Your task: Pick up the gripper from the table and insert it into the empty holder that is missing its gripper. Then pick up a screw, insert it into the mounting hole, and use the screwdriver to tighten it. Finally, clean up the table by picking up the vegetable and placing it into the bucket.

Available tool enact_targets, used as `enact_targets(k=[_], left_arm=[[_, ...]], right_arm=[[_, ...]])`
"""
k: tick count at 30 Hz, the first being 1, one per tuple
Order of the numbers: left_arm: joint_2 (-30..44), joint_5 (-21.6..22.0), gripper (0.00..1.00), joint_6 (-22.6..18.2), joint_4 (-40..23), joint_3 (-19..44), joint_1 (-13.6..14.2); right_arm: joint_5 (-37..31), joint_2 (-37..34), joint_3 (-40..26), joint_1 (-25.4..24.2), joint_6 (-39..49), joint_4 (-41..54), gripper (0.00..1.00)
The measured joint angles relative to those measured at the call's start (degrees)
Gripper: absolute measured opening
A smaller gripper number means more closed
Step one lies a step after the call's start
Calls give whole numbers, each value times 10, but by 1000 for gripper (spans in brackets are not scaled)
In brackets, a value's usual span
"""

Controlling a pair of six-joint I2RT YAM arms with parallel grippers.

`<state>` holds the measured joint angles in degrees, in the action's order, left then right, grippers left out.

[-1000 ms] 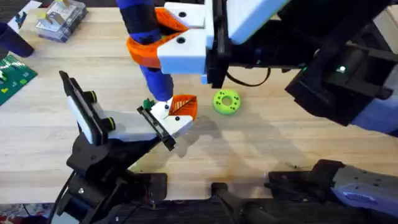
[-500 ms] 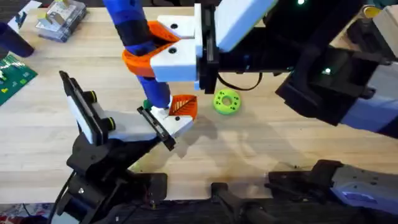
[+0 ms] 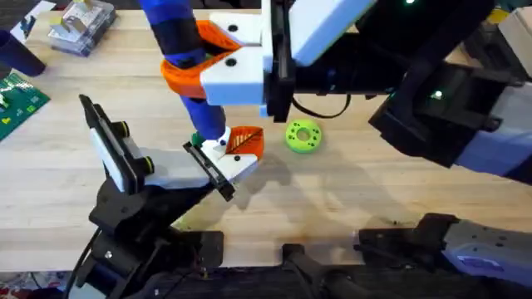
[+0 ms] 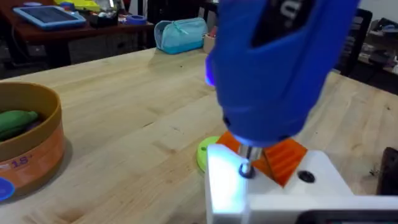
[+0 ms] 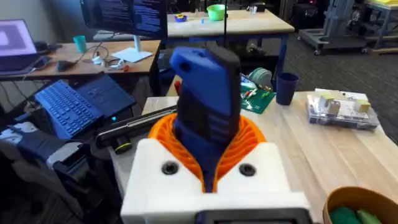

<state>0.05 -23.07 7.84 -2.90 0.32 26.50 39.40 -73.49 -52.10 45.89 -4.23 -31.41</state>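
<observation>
Glossy blue plastic screwdriver, wood-grain table

Screwdriver and right end effector, shifted left since a second ago, tip nearer the gripper.

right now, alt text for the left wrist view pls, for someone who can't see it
A blue screwdriver stands tip-down on a screw in the white gripper, its orange ribbed part just behind. On the wooden table, a green ring disc lies beside it, and an orange bucket at the edge holds a green vegetable.
</observation>
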Motion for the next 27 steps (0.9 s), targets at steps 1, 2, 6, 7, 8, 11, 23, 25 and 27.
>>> enact_targets(k=[1, 2, 6, 7, 8, 11, 23, 25, 27], left_arm=[[0, 0, 14, 0, 0, 0, 0], [0, 0, 14, 0, 0, 0, 0], [0, 0, 14, 0, 0, 0, 0], [0, 0, 14, 0, 0, 0, 0], [0, 0, 14, 0, 0, 0, 0], [0, 0, 14, 0, 0, 0, 0], [0, 0, 15, 0, 0, 0, 0], [0, 0, 14, 0, 0, 0, 0], [0, 0, 14, 0, 0, 0, 0]], right_arm=[[0, 0, 0, -1, 0, 1, 51], [1, 0, 0, -3, 0, 0, 51], [1, 0, 0, -6, -1, 1, 53], [1, 0, 0, -7, -1, 1, 52], [1, 0, 0, -7, -1, 1, 52], [1, 0, 0, -7, -2, 1, 51], [1, 0, 0, -7, -3, 10, 51], [1, 0, 0, -7, -4, 17, 53], [1, 0, 0, -7, -5, 17, 53]])
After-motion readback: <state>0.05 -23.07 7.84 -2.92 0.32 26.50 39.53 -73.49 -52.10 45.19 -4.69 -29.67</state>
